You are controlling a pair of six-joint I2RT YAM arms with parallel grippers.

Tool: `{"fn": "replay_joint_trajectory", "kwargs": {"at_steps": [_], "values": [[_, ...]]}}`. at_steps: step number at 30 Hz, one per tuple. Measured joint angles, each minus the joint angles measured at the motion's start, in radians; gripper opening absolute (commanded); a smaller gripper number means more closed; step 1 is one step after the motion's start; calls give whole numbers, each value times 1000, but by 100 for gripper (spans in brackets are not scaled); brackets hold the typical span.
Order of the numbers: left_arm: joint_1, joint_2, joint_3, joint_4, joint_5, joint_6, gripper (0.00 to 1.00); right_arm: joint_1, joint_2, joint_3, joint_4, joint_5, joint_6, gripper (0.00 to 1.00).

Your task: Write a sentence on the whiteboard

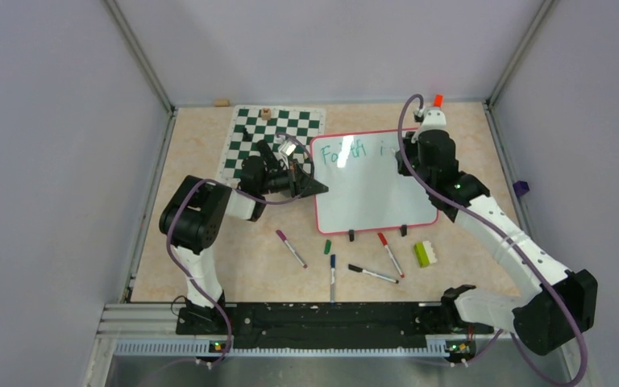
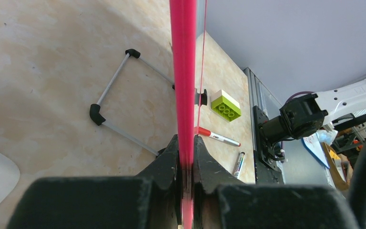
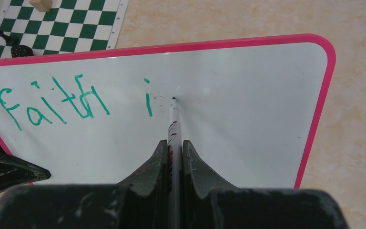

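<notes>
Top external: right arm (image 1: 496,222) outstretched over whiteboard (image 1: 371,197), hand (image 3: 174,148) around marker (image 3: 173,119)

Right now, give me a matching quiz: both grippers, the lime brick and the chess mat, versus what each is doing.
1 left gripper
2 right gripper
3 lime brick
4 chess mat

A shut on the marker, tip at the whiteboard
B lying loose, ungripped
C shut on the whiteboard's pink frame
D carries a beige chess piece

Pairs: 1-C, 2-A, 3-B, 4-D
</notes>
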State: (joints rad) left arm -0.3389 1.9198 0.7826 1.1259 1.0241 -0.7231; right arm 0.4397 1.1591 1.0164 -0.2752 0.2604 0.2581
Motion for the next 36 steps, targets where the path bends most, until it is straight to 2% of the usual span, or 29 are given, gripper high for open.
{"fn": "replay_joint_trajectory", "kwargs": {"at_steps": [36], "values": [[0, 0, 0, -10, -3, -1, 0, -6, 0, -26, -4, -37, 26, 0]]}}
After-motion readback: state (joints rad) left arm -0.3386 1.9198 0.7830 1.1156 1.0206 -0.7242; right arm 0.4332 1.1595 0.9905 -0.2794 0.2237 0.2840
